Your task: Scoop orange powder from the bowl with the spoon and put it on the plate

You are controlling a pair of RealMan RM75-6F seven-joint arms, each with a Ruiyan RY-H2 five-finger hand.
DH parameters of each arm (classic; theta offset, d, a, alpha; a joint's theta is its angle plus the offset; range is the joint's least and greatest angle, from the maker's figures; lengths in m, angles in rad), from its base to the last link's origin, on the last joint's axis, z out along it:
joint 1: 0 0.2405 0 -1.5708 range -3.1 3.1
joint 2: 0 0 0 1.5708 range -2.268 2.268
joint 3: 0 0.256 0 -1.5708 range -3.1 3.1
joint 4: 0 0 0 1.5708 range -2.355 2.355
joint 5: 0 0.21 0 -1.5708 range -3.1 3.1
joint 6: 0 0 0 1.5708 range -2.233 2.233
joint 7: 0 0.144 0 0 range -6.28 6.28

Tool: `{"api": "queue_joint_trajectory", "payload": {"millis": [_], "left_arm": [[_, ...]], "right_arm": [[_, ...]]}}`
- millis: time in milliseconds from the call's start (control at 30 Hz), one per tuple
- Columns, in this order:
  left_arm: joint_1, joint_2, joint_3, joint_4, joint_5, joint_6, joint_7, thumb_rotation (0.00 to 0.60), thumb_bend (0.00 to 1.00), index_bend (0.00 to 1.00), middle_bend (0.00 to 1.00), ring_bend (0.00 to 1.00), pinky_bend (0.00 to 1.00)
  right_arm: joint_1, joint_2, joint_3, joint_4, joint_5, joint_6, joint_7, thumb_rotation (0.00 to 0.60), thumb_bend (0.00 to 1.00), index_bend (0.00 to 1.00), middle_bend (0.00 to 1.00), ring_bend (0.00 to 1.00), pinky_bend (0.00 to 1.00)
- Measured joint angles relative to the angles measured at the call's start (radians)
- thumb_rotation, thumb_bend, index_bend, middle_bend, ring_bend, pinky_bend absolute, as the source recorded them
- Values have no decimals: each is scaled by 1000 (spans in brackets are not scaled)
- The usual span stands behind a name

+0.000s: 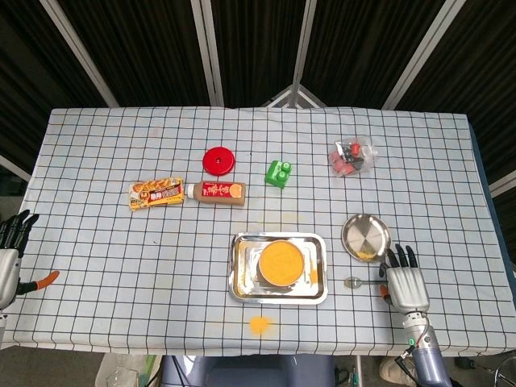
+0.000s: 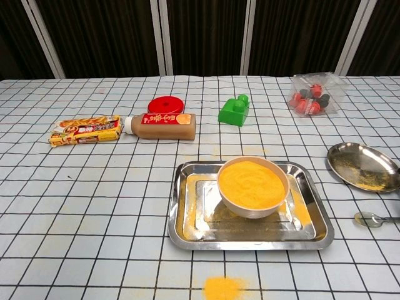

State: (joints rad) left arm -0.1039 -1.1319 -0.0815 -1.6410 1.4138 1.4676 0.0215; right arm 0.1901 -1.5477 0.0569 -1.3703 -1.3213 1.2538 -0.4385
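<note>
While the spoon point(image 1: 359, 282) lies flat on the checked cloth at lower right, just below the plate point(image 1: 365, 236), some orange powder already sits on that plate. The bowl point(image 1: 280, 264), centre bottom in its steel tray point(image 1: 240, 278), looks nearly full, so more scooping may remain. Only the overhead view shows the hands: the right hand point(image 1: 405, 282), fingers spread and empty, beside the spoon handle; the left hand point(image 1: 10, 256), at the left edge, also spread. The chest view shows neither.

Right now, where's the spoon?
The spoon lies flat on the tablecloth, right of the tray, just below the plate, beside the right hand.
</note>
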Motion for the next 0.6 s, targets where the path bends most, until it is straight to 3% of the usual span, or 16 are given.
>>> {"api": "queue_joint_trajectory", "payload": {"millis": [600], "left_arm": [[1, 0, -2, -2, -3, 1, 1, 600, 1, 0, 0, 0, 0]], "right_arm": [[8, -8, 2, 26, 15, -13, 11, 600, 390, 511, 176, 0, 0]]}}
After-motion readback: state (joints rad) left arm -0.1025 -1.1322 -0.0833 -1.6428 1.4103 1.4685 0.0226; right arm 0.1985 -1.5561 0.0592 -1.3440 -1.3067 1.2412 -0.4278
